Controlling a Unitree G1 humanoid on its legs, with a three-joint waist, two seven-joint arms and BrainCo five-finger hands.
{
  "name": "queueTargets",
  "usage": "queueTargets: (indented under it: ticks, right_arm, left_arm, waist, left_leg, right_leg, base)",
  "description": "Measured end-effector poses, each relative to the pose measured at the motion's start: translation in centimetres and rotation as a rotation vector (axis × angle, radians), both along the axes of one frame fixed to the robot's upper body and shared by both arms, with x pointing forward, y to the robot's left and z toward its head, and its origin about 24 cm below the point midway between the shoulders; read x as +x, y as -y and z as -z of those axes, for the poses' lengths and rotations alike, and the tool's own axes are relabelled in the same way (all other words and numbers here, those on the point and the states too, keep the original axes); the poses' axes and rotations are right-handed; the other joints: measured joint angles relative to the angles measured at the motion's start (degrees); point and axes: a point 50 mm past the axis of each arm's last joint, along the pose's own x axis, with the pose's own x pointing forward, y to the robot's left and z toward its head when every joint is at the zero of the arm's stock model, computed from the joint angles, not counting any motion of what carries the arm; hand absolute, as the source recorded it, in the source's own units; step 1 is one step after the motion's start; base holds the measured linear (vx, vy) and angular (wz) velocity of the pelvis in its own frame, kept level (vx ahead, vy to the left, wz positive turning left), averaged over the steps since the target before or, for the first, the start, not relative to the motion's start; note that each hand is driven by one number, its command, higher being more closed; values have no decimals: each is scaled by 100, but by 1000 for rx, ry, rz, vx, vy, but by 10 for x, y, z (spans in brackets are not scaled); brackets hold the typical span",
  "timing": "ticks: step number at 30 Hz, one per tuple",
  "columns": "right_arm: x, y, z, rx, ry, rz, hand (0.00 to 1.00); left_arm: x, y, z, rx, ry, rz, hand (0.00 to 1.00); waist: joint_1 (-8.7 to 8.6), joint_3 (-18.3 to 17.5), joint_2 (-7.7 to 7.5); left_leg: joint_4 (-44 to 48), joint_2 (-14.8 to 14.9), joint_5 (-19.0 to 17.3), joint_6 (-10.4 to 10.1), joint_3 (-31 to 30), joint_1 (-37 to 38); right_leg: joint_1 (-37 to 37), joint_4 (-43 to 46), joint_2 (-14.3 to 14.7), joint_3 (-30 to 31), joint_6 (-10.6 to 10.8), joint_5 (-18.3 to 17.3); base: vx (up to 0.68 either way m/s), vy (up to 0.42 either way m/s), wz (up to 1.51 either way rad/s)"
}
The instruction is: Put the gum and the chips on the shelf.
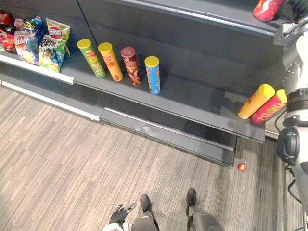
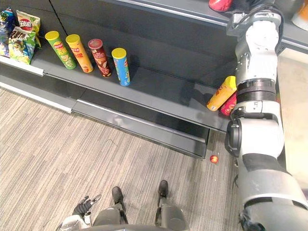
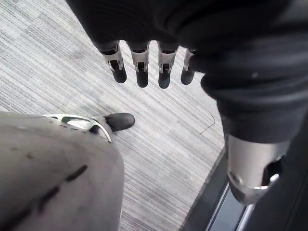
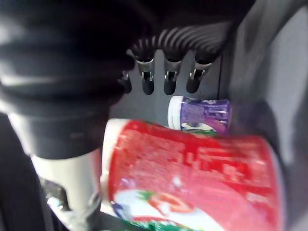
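My right arm reaches up to the top shelf (image 1: 202,12) at the far right. In the right wrist view a red canister with a white lid (image 4: 192,173) stands upright just past my right hand (image 4: 166,79). The fingers reach out level, straight and open beside it, and I cannot tell if they touch it. A purple gum bottle (image 4: 202,114) stands behind the canister. From the head the canister shows as a red shape (image 1: 266,9) beside the dark wrist cover. My left hand (image 1: 118,214) hangs open low by my side over the floor.
On the middle shelf (image 1: 192,98) stand green (image 1: 91,57), orange (image 1: 110,61), dark red (image 1: 131,65) and blue (image 1: 152,74) chip tubes. Two tubes (image 1: 262,103) lean at its right end. Chip bags (image 1: 41,43) sit at the left. A small red ball (image 1: 241,167) lies on the floor.
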Motion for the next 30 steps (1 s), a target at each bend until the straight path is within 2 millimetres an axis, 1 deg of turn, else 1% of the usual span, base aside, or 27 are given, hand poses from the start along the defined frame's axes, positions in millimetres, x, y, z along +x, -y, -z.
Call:
queueTargets:
  ticks: [4, 7, 9, 11, 13, 16, 18, 19, 20, 21, 23, 24, 25, 26, 27, 29, 30]
  right_arm:
    - [-11, 4, -13, 9, 74, 35, 0]
    - [-27, 4, -29, -2, 178, 50, 0]
    - [-39, -2, -40, -27, 260, 37, 0]
    - [-47, -7, -44, -50, 314, 26, 0]
    - [-56, -14, -40, -84, 359, 6, 0]
    - [-65, -34, -23, -136, 404, -61, 0]
    - [-68, -54, 2, -157, 406, -147, 0]
    - [-67, -60, 10, -162, 393, -174, 0]
    - [-65, -72, 27, -171, 361, -225, 0]
    - [-65, -77, 36, -179, 342, -251, 0]
    - [-63, -103, 73, -201, 250, -379, 0]
    - [-63, -110, 81, -205, 227, -415, 0]
    - [-64, -123, 100, -207, 177, -479, 0]
    - [-67, -134, 119, -187, 128, -554, 0]
    - [-69, -140, 129, -173, 101, -587, 0]
    - [-78, -163, 168, -123, -17, -733, 0]
    - [-81, -167, 176, -114, -44, -761, 0]
  left_arm:
    - [0, 0, 0, 1, -1, 0, 0]
    - [1, 0, 0, 3, 1, 5, 0]
    - [0, 0, 0, 4, -3, 6, 0]
    - [0, 0, 0, 4, -3, 8, 0]
    - [0, 1, 0, 3, -6, 12, 0]
    - [0, 2, 1, 6, -8, 27, 0]
    - [0, 2, 1, 10, -12, 33, 0]
    - [-1, 2, 1, 10, -15, 33, 0]
    - [-2, 2, 2, 11, -22, 38, 0]
    - [-2, 3, 2, 13, -25, 46, 0]
    - [-2, 3, 2, 29, -32, 73, 0]
    - [-2, 2, 2, 30, -33, 73, 0]
    - [-2, 2, 2, 31, -33, 74, 0]
    - [-2, 2, 2, 32, -34, 73, 0]
    - [-3, 2, 2, 32, -36, 72, 0]
    - [-4, 1, 2, 40, -42, 66, 0]
    - [-4, 1, 2, 42, -43, 64, 0]
  waist:
    - [0, 0, 0]
    - [-19, -3, -5]
    - [-16, -3, -5]
    - [-10, -5, -8]
    - [-6, -6, -10]
    - [-19, -23, -32]
    - [-15, -48, -57]
    - [-22, -68, -60]
    - [-42, -118, -64]
    - [-43, -144, -68]
    - [-40, -209, -104]
    - [-41, -217, -116]
    - [-40, -240, -149]
    - [-32, -268, -185]
    - [-28, -281, -201]
    - [-23, -321, -266]
    - [-15, -329, -278]
  left_leg:
    - [0, -1, -10, -13, -32, 90]
    - [0, 2, -23, -30, -104, 118]
    - [0, -2, -24, -31, -103, 118]
    - [0, -3, -24, -31, -103, 127]
    - [0, -2, -27, -34, -101, 176]
    - [0, -1, -31, -39, -64, 219]
    - [0, 4, -37, -46, 24, 282]
    - [0, 6, -39, -47, 31, 288]
    - [0, 6, -39, -47, 36, 289]
    - [0, 6, -40, -48, 38, 289]
    - [0, 13, -41, -49, 50, 301]
    - [0, 13, -41, -49, 54, 304]
    - [0, 13, -42, -51, 59, 309]
    - [0, 13, -46, -57, 65, 315]
    - [0, 12, -49, -61, 69, 319]
    - [-1, 8, -65, -70, 145, 356]
    - [0, 7, -75, -71, 179, 378]
  right_leg:
    - [146, -67, 0, -43, 1, 1]
    - [208, -76, 3, -91, 0, 0]
    - [209, -76, -1, -85, 1, -1]
    - [217, -76, -1, -80, 1, -1]
    - [263, -76, 0, -74, 0, -1]
    - [286, -76, 4, -33, 3, -4]
    - [297, -71, 10, 29, 26, -19]
    - [298, -68, 11, 40, 28, -20]
    - [296, -68, 11, 45, 29, -21]
    - [294, -67, 12, 49, 29, -21]
    - [294, -59, 18, 70, 29, -21]
    - [294, -58, 19, 78, 29, -21]
    - [293, -53, 19, 88, 30, -21]
    - [293, -46, 19, 95, 30, -21]
    - [292, -43, 19, 101, 30, -21]
    - [273, -1, 14, 176, 30, -23]
    - [272, 10, 13, 212, 31, -23]
  base:
    - [29, 1, 5]
    - [31, 2, 9]
    - [0, 0, 0]
    - [0, 0, 0]
    - [0, 0, 0]
    - [14, 6, -7]
    - [6, 5, -16]
    - [10, 3, -11]
    - [13, 2, -3]
    - [0, 0, 0]
    - [8, 1, -2]
    - [13, 2, -3]
    - [0, 0, 0]
    - [0, 0, 0]
    - [22, 5, -4]
    - [22, 8, -13]
    - [18, 8, -21]
